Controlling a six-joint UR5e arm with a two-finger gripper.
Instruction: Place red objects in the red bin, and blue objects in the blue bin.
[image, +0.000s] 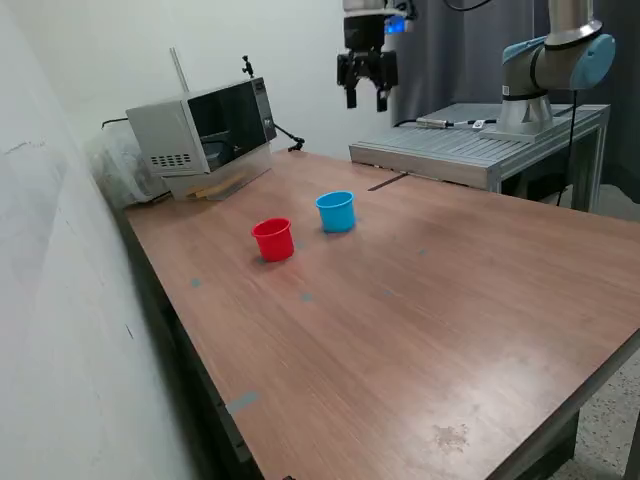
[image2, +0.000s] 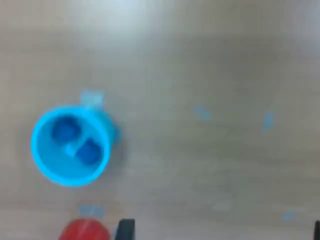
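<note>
Long wooden table (image: 420, 330), reddish-brown, glossy with soft overhead glare, dotted with small bits of pale blue tape (image: 241, 402) and a worn patch near the front edge. Plain off-white wall (image: 60, 300) along the exterior view's left. At the far corner, a silver microwave (image: 205, 128) with dark door, beside crumpled clear plastic (image: 118, 165). Beyond, a grey metal bench (image: 470, 145) before dark curtains (image: 470, 60). Speckled floor (image: 610, 455) at lower right.
</note>
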